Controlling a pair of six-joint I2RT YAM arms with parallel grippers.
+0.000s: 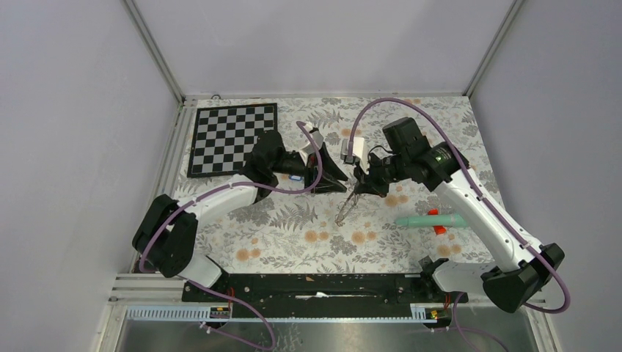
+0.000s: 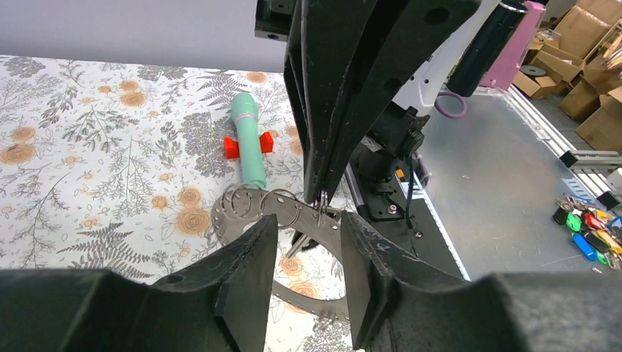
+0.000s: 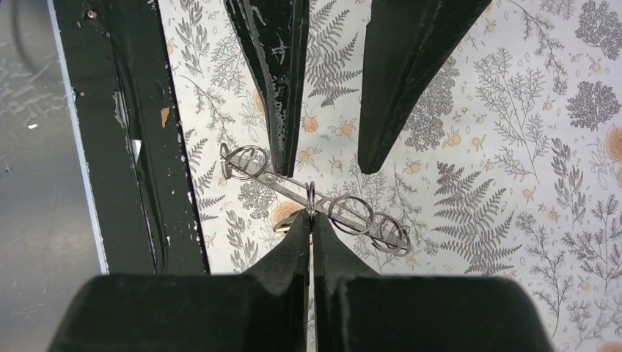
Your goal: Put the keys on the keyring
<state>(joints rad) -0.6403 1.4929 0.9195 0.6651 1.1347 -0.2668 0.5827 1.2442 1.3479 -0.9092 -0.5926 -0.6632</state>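
The keyring (image 2: 301, 224), a flat dark-grey hoop with punched holes, hangs tilted above the floral table and shows edge-on in the top view (image 1: 345, 210). Several small wire rings (image 2: 242, 199) sit on its band. My right gripper (image 3: 311, 220) is shut on one of these small rings (image 3: 311, 196), holding the hoop (image 3: 345, 214) up. My left gripper (image 2: 308, 242) is open, its fingers (image 3: 282, 81) pointing at the hoop's band without touching it. A slim dark piece (image 2: 312, 243) hangs under the hoop by the pinched ring; I cannot tell if it is a key.
A teal stick with a red piece (image 1: 431, 220) lies on the table at the right. The chequered board (image 1: 233, 138) lies at the back left. A black rail (image 1: 315, 286) runs along the near edge. Coloured tags (image 2: 587, 227) lie off the table.
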